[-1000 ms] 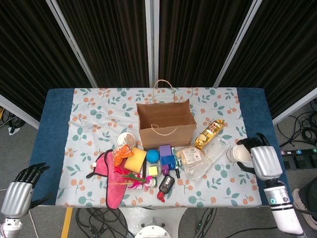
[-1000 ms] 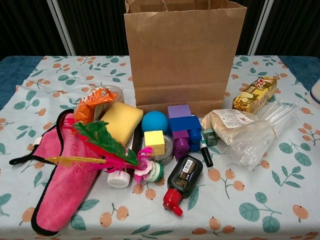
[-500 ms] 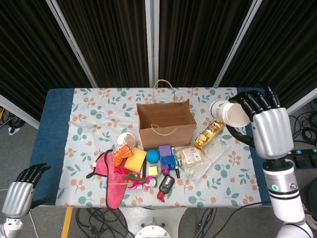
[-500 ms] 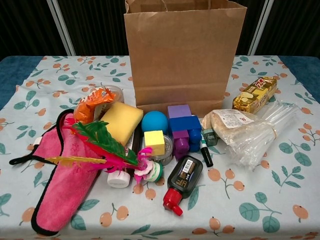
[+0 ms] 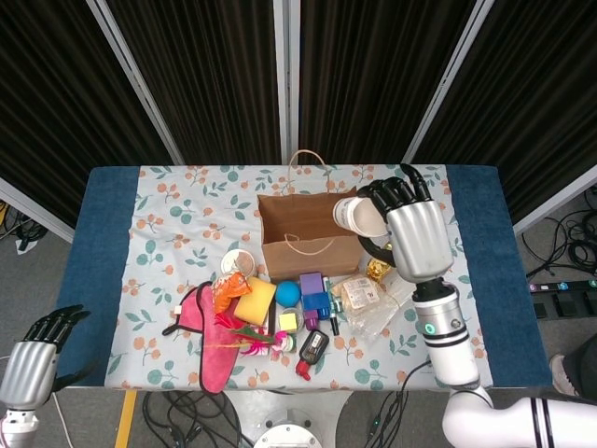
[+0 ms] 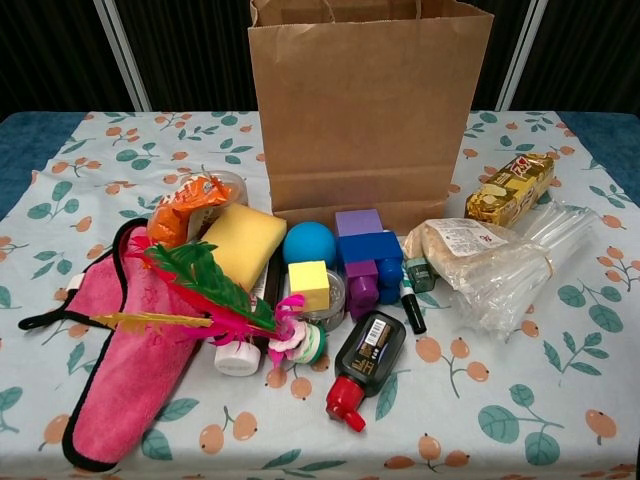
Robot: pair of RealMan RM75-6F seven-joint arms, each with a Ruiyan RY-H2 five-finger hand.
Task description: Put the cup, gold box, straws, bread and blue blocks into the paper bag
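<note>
I have the cup (image 5: 359,215) wrapped in my right hand (image 5: 408,227), held nearly upright with the base turned toward the paper bag (image 5: 311,231). My fingers curl around its body from the side, which leaves the cup's far end free to lead over the bag's near rim — I carry it nearly upright, slightly tilted. It sits right at the bag's top edge on my side, partly over the opening; I judge the next move is to carry it a little further inward and let go, taking care not to knock the rim and fold the bag shut.

The other things for the bag wait below and in front of my hand. The gold box (image 6: 510,188) lies just under my wrist, mostly hidden from above but plain in the chest view, beside the bag's corner. The bread (image 6: 452,245) in its clear wrapper and the straws (image 6: 530,262) in their clear sleeve lie touching each other, nearer to me than the box. The blue blocks (image 6: 368,252) stand further inward, close against the bag's front, next to a purple block (image 6: 359,222).

My left hand (image 5: 33,359) hangs off the table's near corner on its own side, holding nothing, fingers loosely curled — I cannot tell whether it counts as closed.
</note>
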